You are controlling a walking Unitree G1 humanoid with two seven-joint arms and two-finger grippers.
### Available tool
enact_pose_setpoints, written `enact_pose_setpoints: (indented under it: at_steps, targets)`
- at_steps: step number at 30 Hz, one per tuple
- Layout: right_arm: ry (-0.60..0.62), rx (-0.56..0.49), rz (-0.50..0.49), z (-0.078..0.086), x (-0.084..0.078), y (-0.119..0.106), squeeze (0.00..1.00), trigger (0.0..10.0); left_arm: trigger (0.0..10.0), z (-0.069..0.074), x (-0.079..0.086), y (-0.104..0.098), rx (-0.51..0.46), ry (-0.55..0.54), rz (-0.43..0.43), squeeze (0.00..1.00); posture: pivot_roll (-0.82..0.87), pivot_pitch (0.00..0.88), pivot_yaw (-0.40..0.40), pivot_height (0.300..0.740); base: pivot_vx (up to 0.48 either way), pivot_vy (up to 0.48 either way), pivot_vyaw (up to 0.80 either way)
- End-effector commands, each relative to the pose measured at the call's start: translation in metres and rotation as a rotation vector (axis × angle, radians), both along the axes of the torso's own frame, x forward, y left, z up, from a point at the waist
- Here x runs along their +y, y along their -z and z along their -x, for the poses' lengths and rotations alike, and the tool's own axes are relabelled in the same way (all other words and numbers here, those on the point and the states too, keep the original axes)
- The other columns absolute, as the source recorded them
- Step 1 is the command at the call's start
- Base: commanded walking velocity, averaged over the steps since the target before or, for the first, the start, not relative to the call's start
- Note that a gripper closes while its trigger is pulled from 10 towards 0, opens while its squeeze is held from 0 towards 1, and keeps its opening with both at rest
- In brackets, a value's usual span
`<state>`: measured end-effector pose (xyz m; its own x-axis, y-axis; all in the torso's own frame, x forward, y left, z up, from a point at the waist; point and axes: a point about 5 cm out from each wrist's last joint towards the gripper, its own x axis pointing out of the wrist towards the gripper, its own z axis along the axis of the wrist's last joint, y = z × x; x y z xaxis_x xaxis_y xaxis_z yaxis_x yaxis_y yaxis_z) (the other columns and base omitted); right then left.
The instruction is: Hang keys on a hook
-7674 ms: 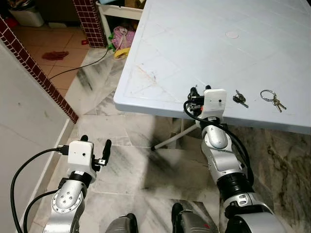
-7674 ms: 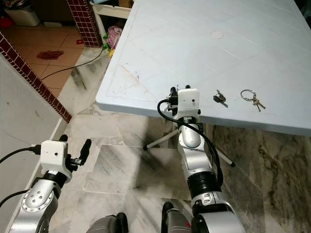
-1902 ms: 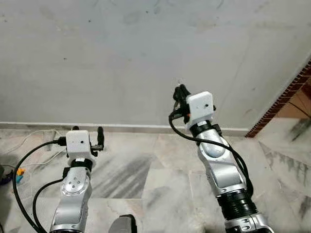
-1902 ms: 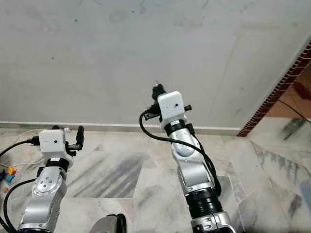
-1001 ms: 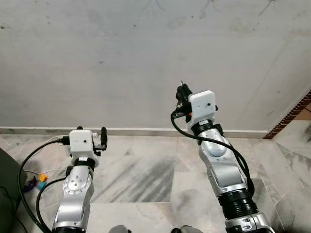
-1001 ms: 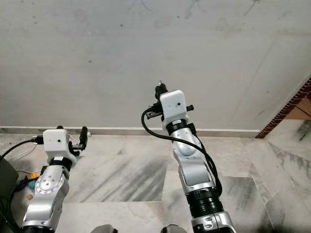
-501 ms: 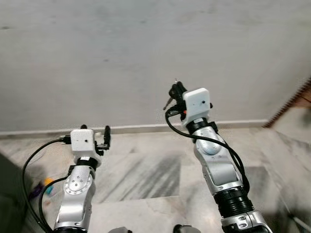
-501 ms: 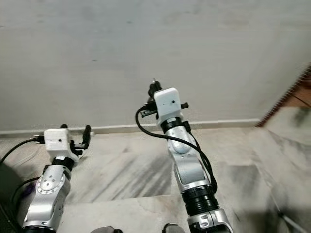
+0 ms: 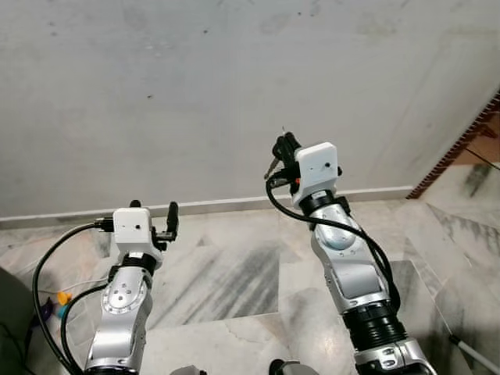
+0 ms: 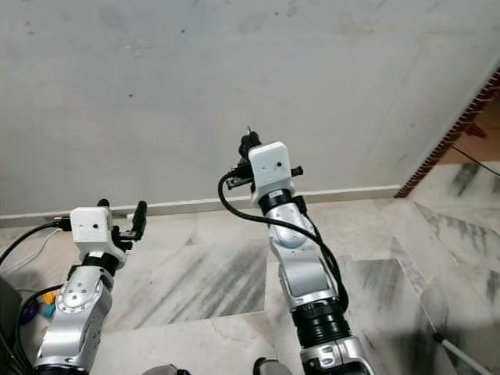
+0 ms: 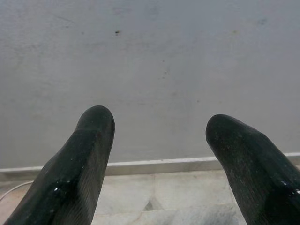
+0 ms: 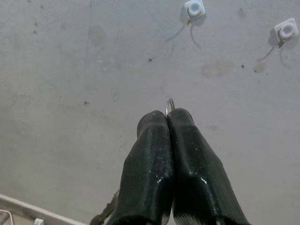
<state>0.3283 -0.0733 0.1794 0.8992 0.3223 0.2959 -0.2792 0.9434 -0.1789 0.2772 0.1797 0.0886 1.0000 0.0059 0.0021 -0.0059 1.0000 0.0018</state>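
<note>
My right gripper [image 9: 283, 145] is raised in front of a grey wall, shut on a bunch of keys. A key [image 9: 270, 166] dangles below the fingers, and the steel key ring [image 12: 169, 103] peeks out above the shut fingertips in the right wrist view. Two small white hooks, one [image 12: 194, 8] nearer and another [image 12: 286, 30] beside it, are stuck on the wall above and ahead of that gripper, well apart from the ring. My left gripper [image 9: 154, 208] is raised too, open, with nothing between its fingers [image 11: 89, 136].
The grey wall meets a marble floor at a white skirting [image 9: 211, 205]. A red-brick edge [image 9: 461, 141] runs down the right side. Cables [image 9: 47, 269] and a dark object [image 9: 8, 312] lie at the lower left. A thin white rod [image 9: 475, 361] lies at the lower right.
Since the table view, the camera has turned to the wall and my right gripper now holds keys. Over the last second the view only swayed; both arms kept their pose.
</note>
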Motion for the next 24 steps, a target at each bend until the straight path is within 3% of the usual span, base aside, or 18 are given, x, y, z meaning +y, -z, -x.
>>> enact_pose_setpoints:
  at_steps: [1,24]
  targets:
    - [-0.005,-0.001,0.002,-0.0006,0.0004,-0.0006,0.00,10.0,10.0,0.0011,0.0000,-0.0036,-0.019,0.010,0.003,0.00,0.01,0.152,-0.007,0.740,0.352,0.000,0.00]
    - [-0.028,-0.003,-0.001,0.0004,0.0038,-0.0010,0.00,10.0,10.0,0.0026,-0.0003,-0.0032,-0.020,0.012,0.019,0.00,0.01,0.151,-0.012,0.740,0.370,0.000,0.00]
